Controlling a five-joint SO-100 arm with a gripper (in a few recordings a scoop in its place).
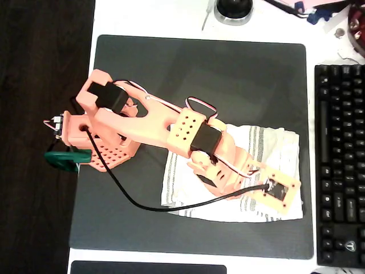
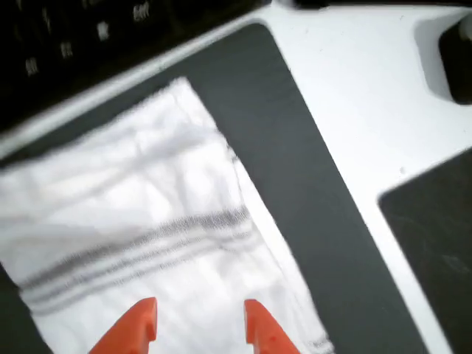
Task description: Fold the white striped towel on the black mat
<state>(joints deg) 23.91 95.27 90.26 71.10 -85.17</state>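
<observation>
step: gripper (image 2: 199, 321) over white striped towel (image 2: 147, 221), jaws apart, empty | next: pinch an edge, fold across black mat (image 1: 228, 68)

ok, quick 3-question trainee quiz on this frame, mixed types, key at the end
1. True or false: in the wrist view the gripper has its fingers apart above the white striped towel.
2. In the overhead view, the towel lies on which part of the black mat? A) upper left B) lower right C) dead centre
3. Fill in: in the overhead view, the thing to the right of the mat is a black ____.

Key: 1 true; 2 B; 3 keyboard.
</observation>
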